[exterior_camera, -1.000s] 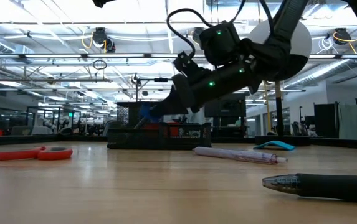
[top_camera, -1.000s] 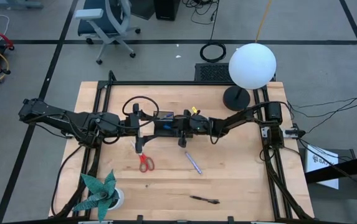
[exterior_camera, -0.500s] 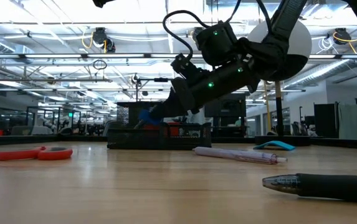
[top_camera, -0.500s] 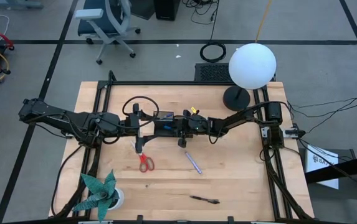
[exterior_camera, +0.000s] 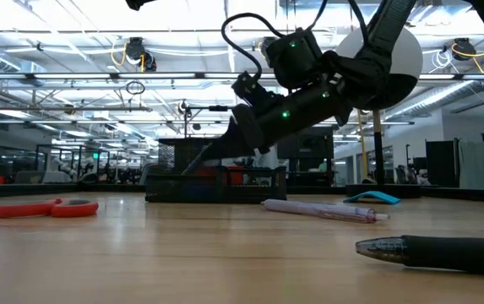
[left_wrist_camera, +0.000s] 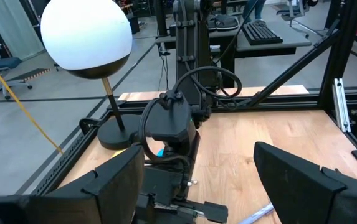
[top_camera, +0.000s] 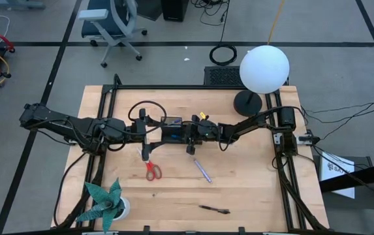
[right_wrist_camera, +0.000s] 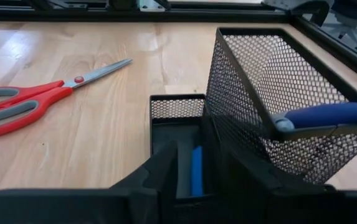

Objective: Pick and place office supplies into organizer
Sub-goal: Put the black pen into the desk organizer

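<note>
While the left end effector [left_wrist_camera: 200, 180] hangs spread beside the organizer [top_camera: 171, 130] at bench centre, the scissors [top_camera: 152, 168], blades toward the organizer, a purple pen [top_camera: 202, 170] lying diagonally and a dark pen [top_camera: 214, 209] lie outside; the right end effector [right_wrist_camera: 194, 177], slightly parted, points into it, above a blue pen [right_wrist_camera: 196, 171] lying lengthwise; another [right_wrist_camera: 328, 116] leans inside.

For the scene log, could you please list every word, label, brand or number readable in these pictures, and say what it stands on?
No text can be read in any view.
White sheet on the floor, right of the table: dark print, too small to read.
Purple pen: no legible print.
Black pen: none to be seen.
Scissors and organizer: no markings.
</note>
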